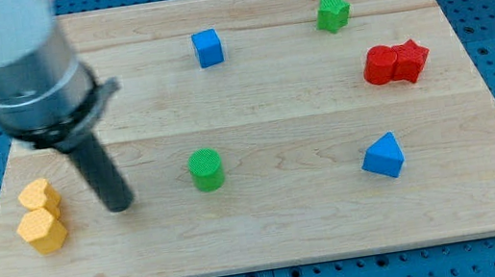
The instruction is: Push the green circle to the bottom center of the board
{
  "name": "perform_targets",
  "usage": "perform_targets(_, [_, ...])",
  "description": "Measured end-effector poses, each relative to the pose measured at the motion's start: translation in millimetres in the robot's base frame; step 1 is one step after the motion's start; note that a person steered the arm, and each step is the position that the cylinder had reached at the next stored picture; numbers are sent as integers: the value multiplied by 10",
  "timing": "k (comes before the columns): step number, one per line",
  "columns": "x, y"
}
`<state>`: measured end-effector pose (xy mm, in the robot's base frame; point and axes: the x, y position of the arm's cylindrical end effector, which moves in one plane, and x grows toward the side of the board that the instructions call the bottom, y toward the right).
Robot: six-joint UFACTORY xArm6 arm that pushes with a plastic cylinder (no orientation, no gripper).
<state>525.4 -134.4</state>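
Observation:
The green circle (205,170) stands on the wooden board (270,232), left of the view's middle. My tip (120,207) rests on the board to the left of the green circle, a fair gap apart and slightly lower in the view. The dark rod rises up and left to the grey arm body (19,64) at the view's top left.
A yellow heart (38,196) and a yellow hexagon (43,230) sit touching at the left edge. A blue cube (208,48) and a green star-like block (333,13) sit near the top. Two red blocks (396,63) touch at the right. A blue triangle (383,155) is at the lower right.

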Motion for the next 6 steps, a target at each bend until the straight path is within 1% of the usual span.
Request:
perform_targets(1, [-156,367])
perform_targets(2, [-540,88])
perform_targets(3, [-421,654])
perform_targets(4, [33,908])
perform_targets(5, [-556,1023])
perform_targets(6, [-995,1782])
